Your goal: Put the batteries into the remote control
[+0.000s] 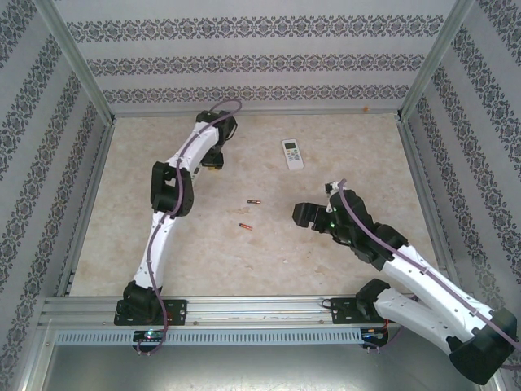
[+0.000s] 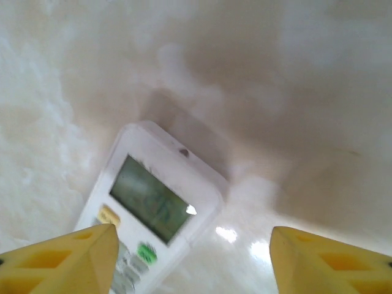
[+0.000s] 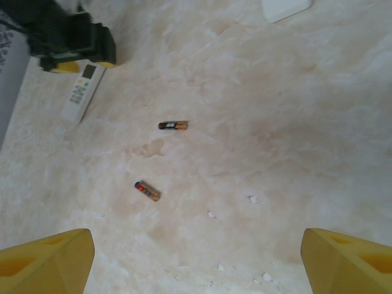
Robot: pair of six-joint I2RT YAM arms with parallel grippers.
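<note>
A white remote control (image 2: 156,202) lies display up on the marble-patterned table, under my left gripper (image 2: 193,245). That gripper is open: its left yellow finger (image 2: 73,257) overlaps the remote's buttons and nothing is clamped. In the right wrist view the same remote (image 3: 82,92) lies just below the left gripper (image 3: 86,64). Two batteries lie loose mid-table, a dark one (image 3: 173,125) (image 1: 255,200) and a nearer one (image 3: 147,190) (image 1: 243,226). My right gripper (image 3: 197,245) (image 1: 303,213) hangs open, empty, right of them. The left gripper (image 1: 213,167) is slightly left of centre.
A second white remote (image 1: 292,154) lies at the far middle of the table; its corner (image 3: 285,7) enters the right wrist view at the top. Patterned walls and metal rails (image 1: 244,305) enclose the table. Small white flecks (image 3: 251,199) dot the surface.
</note>
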